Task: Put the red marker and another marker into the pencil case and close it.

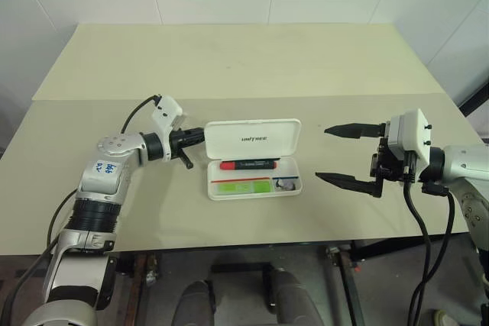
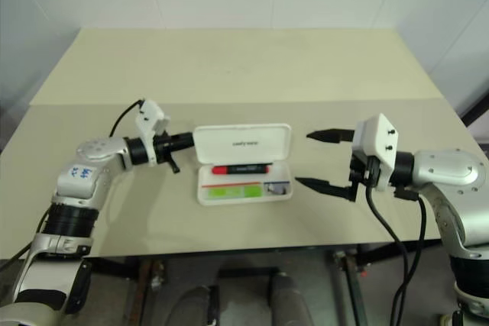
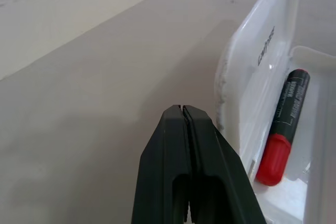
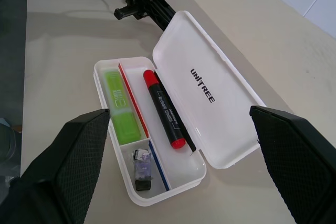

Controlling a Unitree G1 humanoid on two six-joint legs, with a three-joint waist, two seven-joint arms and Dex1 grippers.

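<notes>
The white pencil case (image 1: pixel 291 185) lies open at the middle of the table, its lid (image 1: pixel 254 139) with dark lettering tilted up at the back. The red marker (image 1: pixel 249 164), with a red cap and dark barrel, lies in the case's rear section. A flat (image 1: pixel 243 185), light green block rests in the front section. My left gripper (image 1: pixel 202 135) is shut and empty, its tip right at the lid's left edge (image 3: pixel 227 85). My right gripper (image 1: pixel 322 153) hovers to the right of the case, open wide with nothing between its fingers.
A small dark item (image 4: pixel 142 167) sits in the case's end compartment. The beige table (image 1: pixel 229 59) has a seam across it behind the case, and its front edge runs close below the case. A black cable (image 1: pixel 134 112) loops off the left wrist.
</notes>
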